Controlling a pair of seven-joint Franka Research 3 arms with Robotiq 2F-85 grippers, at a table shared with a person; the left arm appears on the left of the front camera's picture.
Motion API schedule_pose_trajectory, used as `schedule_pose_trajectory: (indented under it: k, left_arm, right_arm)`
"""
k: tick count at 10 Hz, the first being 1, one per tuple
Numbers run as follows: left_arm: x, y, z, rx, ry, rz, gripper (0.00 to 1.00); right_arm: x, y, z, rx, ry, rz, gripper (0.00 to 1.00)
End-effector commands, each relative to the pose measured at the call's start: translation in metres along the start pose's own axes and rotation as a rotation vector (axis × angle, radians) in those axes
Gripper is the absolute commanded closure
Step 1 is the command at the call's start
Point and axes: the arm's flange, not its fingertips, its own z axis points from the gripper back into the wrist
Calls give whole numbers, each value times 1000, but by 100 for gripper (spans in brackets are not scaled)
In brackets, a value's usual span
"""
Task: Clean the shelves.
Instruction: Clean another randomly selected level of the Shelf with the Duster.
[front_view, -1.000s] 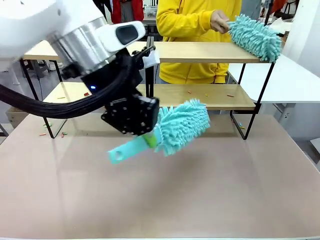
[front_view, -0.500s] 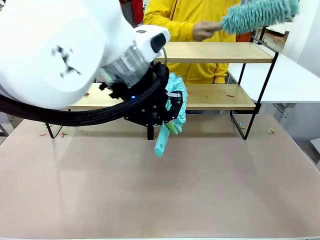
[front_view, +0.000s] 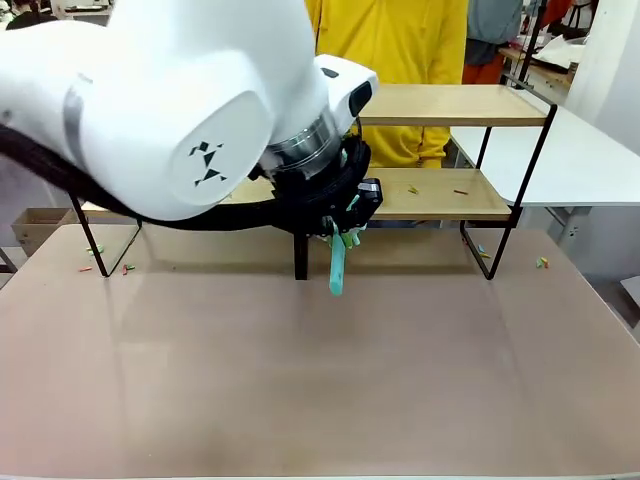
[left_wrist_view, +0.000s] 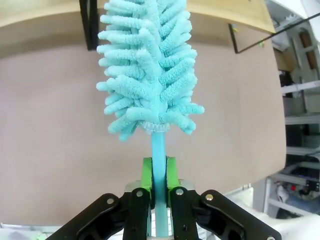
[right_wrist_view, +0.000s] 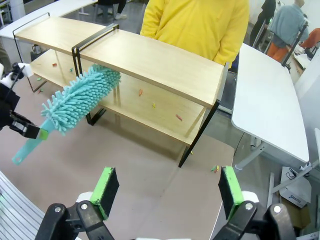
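Left tool (left_wrist_view: 159, 172) clamps the handle of a fluffy teal microfibre duster (left_wrist_view: 150, 75), its head at the light-wood, black-framed shelves (right_wrist_view: 150, 60). Right tool (right_wrist_view: 168, 192) gapes empty. Sweeping the lower board likely comes next.

**Two-tier shelves at the far edge of the table, lower boards littered**

The shelves (front_view: 455, 104) are a wide, low rack standing upright along the far part of the table (front_view: 400, 380). Light wooden boards lie level in two tiers on a thin black metal frame (front_view: 515, 185). A black centre post (front_view: 300, 262) splits the rack into a left and a right half. The top board on the right looks bare. The lower board (front_view: 440, 196) beneath it carries a few small scattered bits (front_view: 413, 189), green and red. In the right wrist view, similar bits also lie on the lower board of the other half. The frame's feet rest on the table.
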Motion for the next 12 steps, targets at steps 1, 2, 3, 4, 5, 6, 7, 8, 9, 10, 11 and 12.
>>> schedule_pose_trajectory:
  k: [1,2,3,4,5,6,7,8,9,10,11,12]
  left_arm:
    - [23,-27,-21,41,-30,25,100]
    - [32,-38,-34,79,-26,17,100]
    - [39,-48,-47,96,18,6,100]
    - [48,-56,-56,115,25,1,100]
    - [54,-65,-63,133,27,2,100]
    - [62,-73,-70,136,52,-10,100]
    - [66,-79,-79,151,59,-10,100]
    - [66,-82,-85,159,76,-4,100]
    - [66,-84,-86,158,83,-7,100]
    - [65,-89,-86,143,98,-9,100]
    - [69,-95,-86,118,99,-8,100]
    - [71,-105,-86,98,95,-9,100]
  right_arm:
    - [0,-1,0,9,-3,-3,0]
    - [0,-1,0,9,-3,-3,0]
    - [0,-1,0,9,-3,-3,0]
    - [0,-1,0,9,-3,-3,0]
    - [0,-1,0,9,-3,-3,0]
    - [0,-1,0,9,-3,-3,0]
    - [0,-1,0,9,-3,-3,0]
    - [0,-1,0,9,-3,-3,0]
    - [0,-1,0,9,-3,-3,0]
    - [0,-1,0,9,-3,-3,0]
    - [0,-1,0,9,-3,-3,0]
    - [0,-1,0,9,-3,-3,0]
